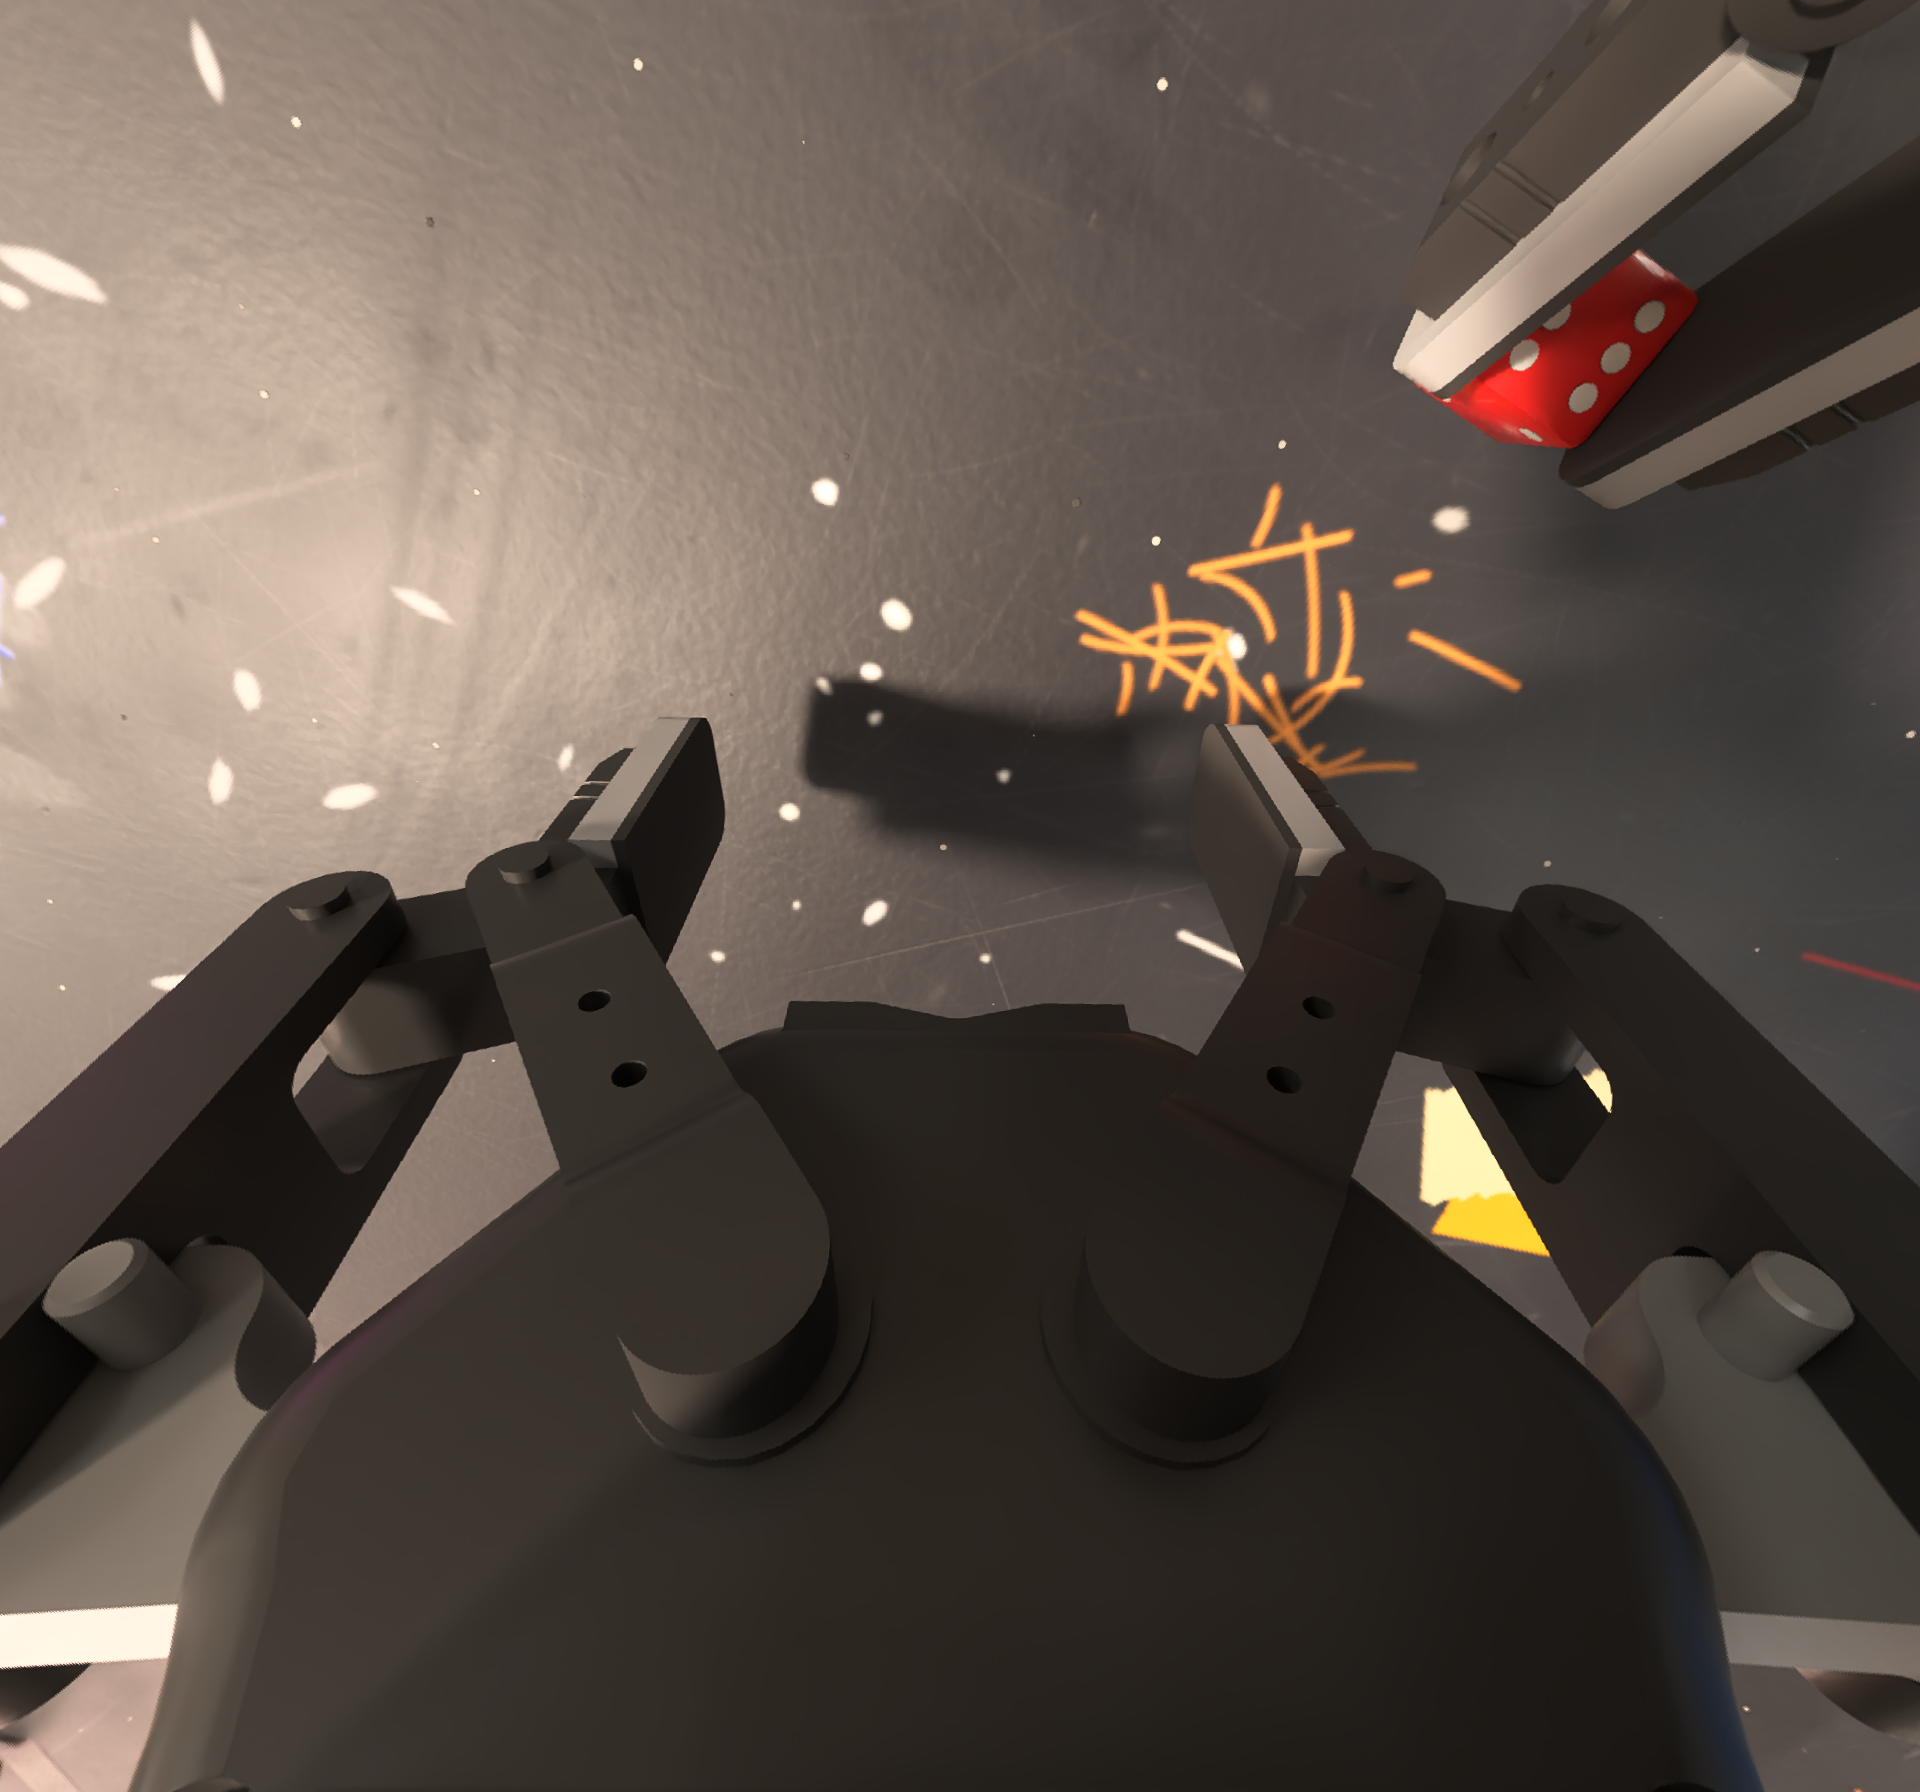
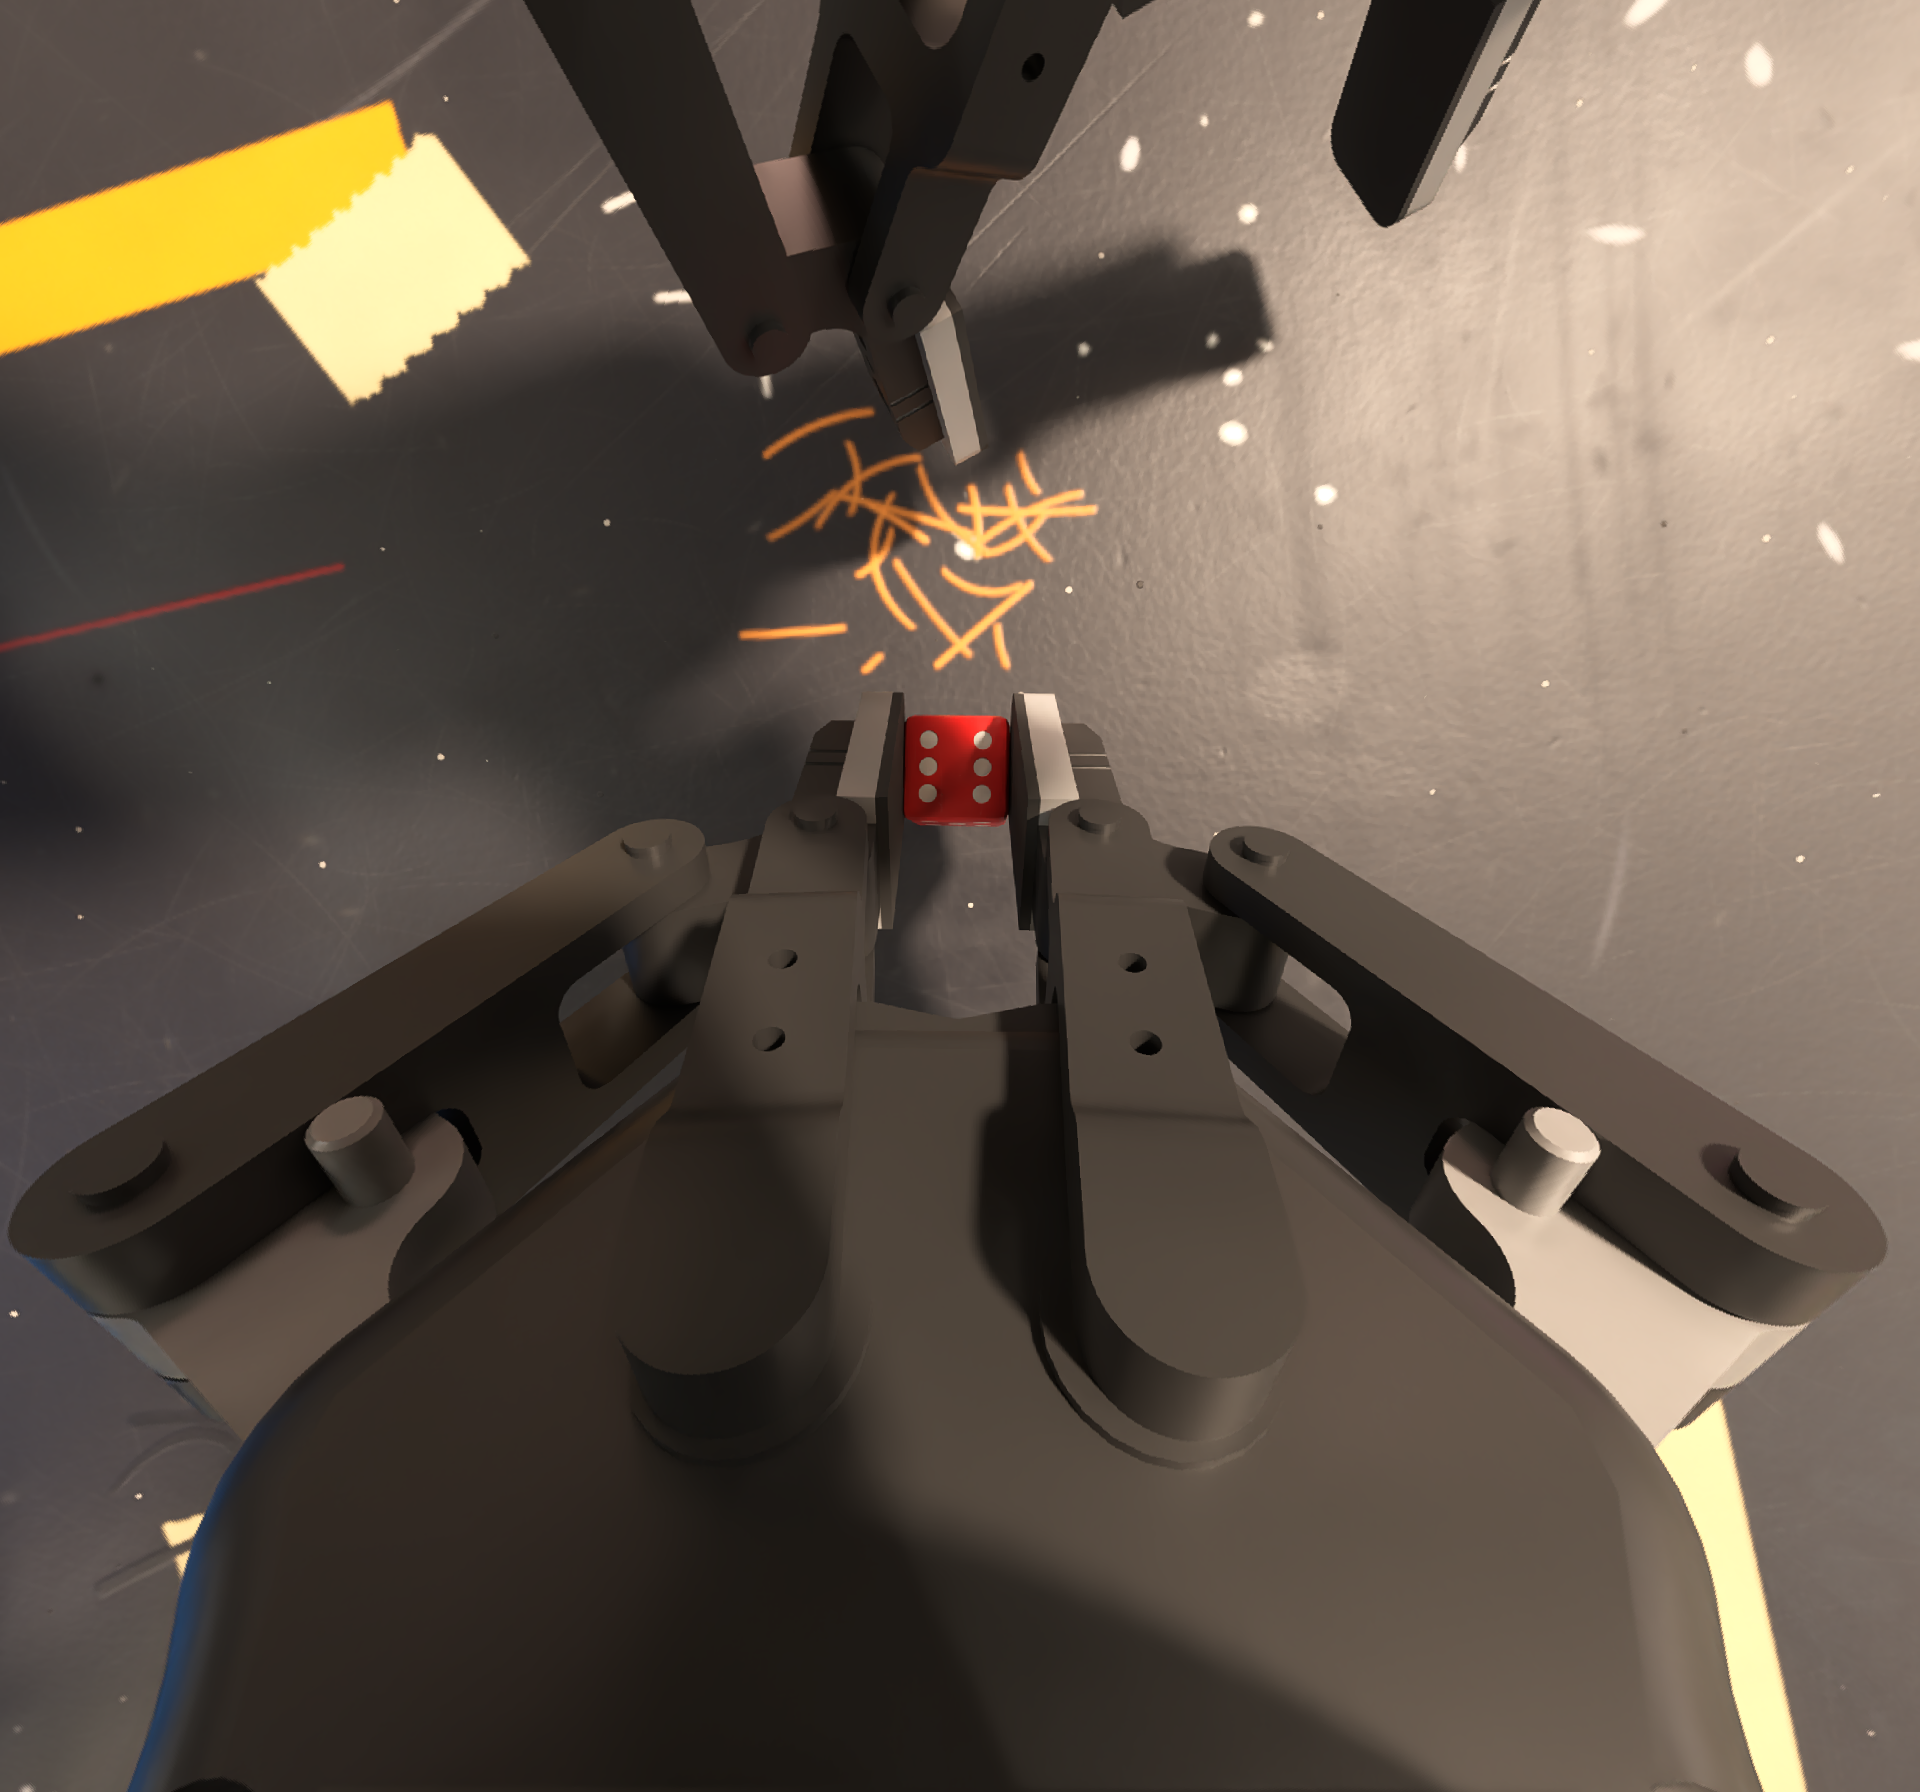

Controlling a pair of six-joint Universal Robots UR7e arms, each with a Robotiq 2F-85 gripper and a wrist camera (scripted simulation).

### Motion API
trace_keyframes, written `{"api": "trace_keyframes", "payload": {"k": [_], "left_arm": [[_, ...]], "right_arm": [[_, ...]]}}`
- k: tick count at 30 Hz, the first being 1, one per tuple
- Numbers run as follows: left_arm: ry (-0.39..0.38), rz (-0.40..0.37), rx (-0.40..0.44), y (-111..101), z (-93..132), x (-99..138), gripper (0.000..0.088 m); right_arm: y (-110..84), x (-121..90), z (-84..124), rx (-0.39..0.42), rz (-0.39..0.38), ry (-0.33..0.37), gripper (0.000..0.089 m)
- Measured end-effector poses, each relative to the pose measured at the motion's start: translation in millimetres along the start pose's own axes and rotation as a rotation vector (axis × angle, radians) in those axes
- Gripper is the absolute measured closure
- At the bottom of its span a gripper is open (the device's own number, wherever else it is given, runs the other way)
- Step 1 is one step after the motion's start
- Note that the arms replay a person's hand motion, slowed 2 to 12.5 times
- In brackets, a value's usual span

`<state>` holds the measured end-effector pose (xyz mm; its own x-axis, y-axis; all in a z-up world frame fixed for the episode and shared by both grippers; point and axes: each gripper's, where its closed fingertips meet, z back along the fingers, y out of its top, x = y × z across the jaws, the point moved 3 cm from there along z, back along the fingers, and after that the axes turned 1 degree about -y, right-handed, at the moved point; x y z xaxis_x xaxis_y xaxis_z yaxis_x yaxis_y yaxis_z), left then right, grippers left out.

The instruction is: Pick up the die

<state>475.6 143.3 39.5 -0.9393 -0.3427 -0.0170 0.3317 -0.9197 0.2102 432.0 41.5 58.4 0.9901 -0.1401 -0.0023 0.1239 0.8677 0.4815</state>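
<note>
Two claws: the right claw (image 2: 956, 768) grips the red die (image 2: 955, 768); the left claw (image 1: 956, 797) gapes empty.

**Colours and patterns on the desk**

The small glossy red cube die (image 2: 955, 769) carries white round pips, six on the face toward the right wrist view in two columns of three. The scuffed matte grey desk (image 1: 623, 288) is flecked with white specks and streaks, plus an orange scribble of thin crossing lines (image 2: 925, 537). A bright yellow strip (image 2: 187, 225) meets a pale cream patch with zigzag edges (image 2: 395, 288); a thin red line (image 2: 177, 608) lies nearby. Each dark charcoal metal claw (image 1: 956, 786) has pale grey pads (image 2: 1039, 745).
</note>
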Motion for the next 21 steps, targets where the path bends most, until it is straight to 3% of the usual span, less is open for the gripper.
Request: {"api": "trace_keyframes", "payload": {"k": [21], "left_arm": [[-0.021,0.050,0.015,-1.6,-1.3,2.7,0.0121]], "right_arm": [[-2.7,-18.3,-2.4,-0.005,-0.209,-0.027,0.0712]]}}
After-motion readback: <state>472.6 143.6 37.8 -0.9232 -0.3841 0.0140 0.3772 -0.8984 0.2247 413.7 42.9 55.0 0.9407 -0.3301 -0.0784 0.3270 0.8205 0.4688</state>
